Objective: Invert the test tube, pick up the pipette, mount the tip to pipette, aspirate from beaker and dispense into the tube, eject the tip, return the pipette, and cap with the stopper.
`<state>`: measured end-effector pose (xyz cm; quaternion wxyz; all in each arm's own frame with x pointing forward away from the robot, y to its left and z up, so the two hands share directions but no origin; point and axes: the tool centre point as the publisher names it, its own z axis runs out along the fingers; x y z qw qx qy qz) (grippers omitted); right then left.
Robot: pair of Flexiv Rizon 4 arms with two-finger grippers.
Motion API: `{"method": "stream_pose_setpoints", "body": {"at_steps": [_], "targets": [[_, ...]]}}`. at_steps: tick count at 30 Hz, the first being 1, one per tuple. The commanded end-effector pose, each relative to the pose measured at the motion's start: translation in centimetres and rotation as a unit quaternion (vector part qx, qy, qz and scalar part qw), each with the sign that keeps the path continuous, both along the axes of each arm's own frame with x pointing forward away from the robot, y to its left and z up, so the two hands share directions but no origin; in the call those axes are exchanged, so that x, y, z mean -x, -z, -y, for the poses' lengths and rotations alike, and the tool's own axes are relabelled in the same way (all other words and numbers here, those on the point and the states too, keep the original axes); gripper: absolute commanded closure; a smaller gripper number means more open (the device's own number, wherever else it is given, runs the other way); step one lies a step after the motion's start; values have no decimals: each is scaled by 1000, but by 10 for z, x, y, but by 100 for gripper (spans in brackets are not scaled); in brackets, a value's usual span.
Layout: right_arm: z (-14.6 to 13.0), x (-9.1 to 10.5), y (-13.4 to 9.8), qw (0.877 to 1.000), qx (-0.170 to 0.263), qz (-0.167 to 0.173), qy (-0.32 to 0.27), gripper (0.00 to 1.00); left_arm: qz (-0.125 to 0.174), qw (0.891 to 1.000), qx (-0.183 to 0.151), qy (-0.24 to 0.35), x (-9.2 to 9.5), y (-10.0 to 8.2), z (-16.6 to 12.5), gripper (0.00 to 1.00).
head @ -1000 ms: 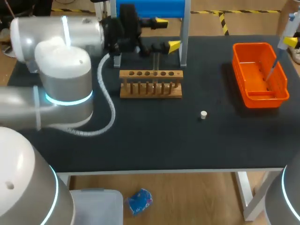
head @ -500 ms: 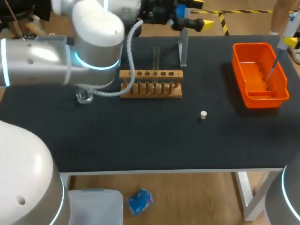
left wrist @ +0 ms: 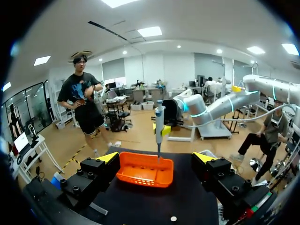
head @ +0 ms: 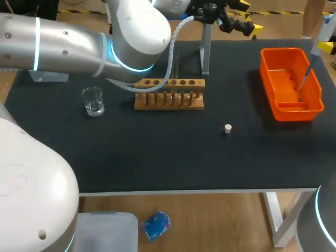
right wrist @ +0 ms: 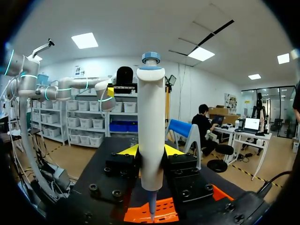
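Right gripper (right wrist: 151, 151): fingers clamped on the pipette (right wrist: 151, 122) from both sides, its tip hanging below them over the orange bin (right wrist: 157, 212). Left gripper (left wrist: 157, 158): fingers spread wide, bin and pipette ahead.

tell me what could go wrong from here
The left arm's cable hangs right by the test tube in the rack; a swing might snag or tip it.
The open left end effector points toward the pipette the right end effector holds over the orange bin; they could collide.
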<state>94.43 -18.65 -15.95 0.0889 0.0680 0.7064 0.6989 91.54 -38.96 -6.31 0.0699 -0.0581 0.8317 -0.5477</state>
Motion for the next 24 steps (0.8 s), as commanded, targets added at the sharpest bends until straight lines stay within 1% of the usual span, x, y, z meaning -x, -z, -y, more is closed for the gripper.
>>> {"method": "stream_pose_setpoints", "body": {"at_steps": [1, 3, 5, 7, 9, 10, 13, 14, 16, 18, 20, 24], "targets": [[0, -1, 0, 1000, 1, 0, -1, 100, -4, 1000, -18, 0, -1, -2, 0, 0], [0, -1, 0, 1000, 1, 0, -1, 100, -4, 1000, -18, 0, -1, -2, 0, 0], [0, -1, 0, 1000, 1, 0, -1, 100, 4, 1000, -21, -4, 2, 0, 5, 0], [0, -1, 0, 1000, 1, 0, -1, 100, 8, 1000, -14, -5, 0, 4, 13, 0], [0, -1, 0, 1000, 1, 0, -1, 100, 14, 999, -28, -13, -4, 8, 21, 0], [0, -1, 0, 1000, 1, 0, -1, 100, 11, 1000, -15, -2, -6, 10, 26, 0], [0, -1, 0, 1000, 1, 0, -1, 100, 12, 1000, -14, -3, -13, 15, 37, 0], [0, -1, 0, 1000, 1, 0, -1, 100, 14, 1000, -3, -3, -15, 15, 40, 0], [0, -1, 0, 1000, 1, 0, -1, 100, 16, 1000, 3, -3, -19, 13, 46, 0], [0, -1, 0, 1000, 1, 0, -1, 100, 19, 1000, 17, -2, -23, 10, 53, 0], [0, -1, 0, 1000, 1, 0, -1, 100, 22, 1000, 15, 1, -25, 6, 62, 0], [0, -1, 0, 1000, 1, 0, -1, 100, 26, 999, 33, 7, -28, 1, 79, 0]]}}
